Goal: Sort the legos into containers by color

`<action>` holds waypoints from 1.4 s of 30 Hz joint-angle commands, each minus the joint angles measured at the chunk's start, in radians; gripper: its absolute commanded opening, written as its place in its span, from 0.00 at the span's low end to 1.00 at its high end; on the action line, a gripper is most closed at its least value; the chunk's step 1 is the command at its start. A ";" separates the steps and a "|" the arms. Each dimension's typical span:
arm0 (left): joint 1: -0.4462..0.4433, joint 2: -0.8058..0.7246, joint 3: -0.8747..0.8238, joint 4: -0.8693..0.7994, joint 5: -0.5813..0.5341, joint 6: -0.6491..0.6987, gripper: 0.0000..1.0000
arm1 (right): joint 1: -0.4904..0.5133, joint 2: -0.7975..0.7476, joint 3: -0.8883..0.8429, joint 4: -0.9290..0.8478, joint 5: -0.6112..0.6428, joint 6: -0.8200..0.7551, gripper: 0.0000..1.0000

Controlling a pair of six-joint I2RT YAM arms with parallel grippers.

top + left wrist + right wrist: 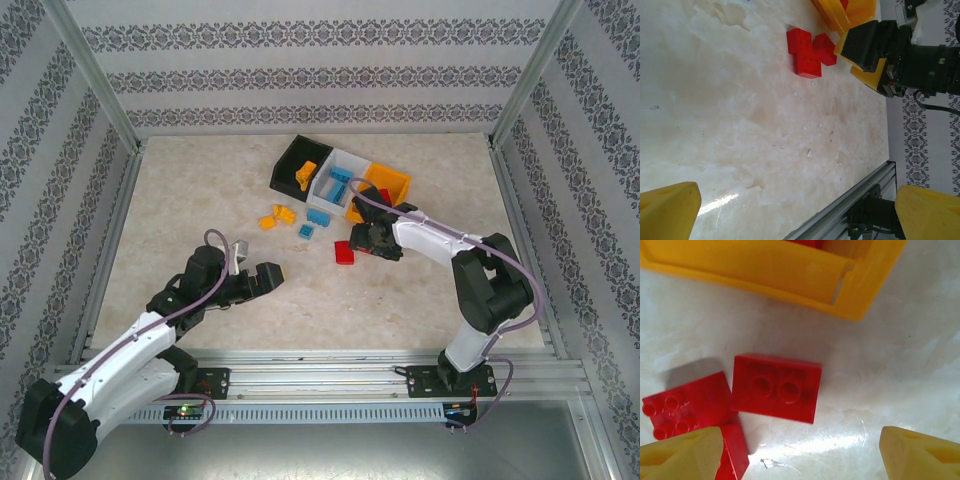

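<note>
Left claw, right claw — both agape

Orange-yellow bin is cut off at top; a fingertip half-hides one red brick.

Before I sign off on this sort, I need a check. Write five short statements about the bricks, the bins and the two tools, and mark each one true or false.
1. The black bin holds an orange-yellow brick. True.
2. The right tool hangs open over red bricks lying on the table beside the orange-yellow bin. True.
3. The white bin holds red bricks. False: it holds blue bricks.
4. The left tool grips a blue brick. False: it is open and empty.
5. Every orange-yellow brick is in a bin. False: two loose orange-yellow bricks lie on the table.
</note>
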 commanded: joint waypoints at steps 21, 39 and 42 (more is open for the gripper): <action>0.036 -0.025 -0.005 -0.087 0.009 0.054 1.00 | -0.002 0.143 0.051 0.099 -0.001 0.016 0.61; 0.037 -0.058 -0.022 -0.078 0.013 0.028 1.00 | 0.015 -0.019 -0.037 0.059 -0.006 -0.025 0.49; 0.039 -0.071 -0.026 -0.078 0.010 0.024 1.00 | 0.026 -0.109 -0.073 0.042 -0.016 -0.031 0.48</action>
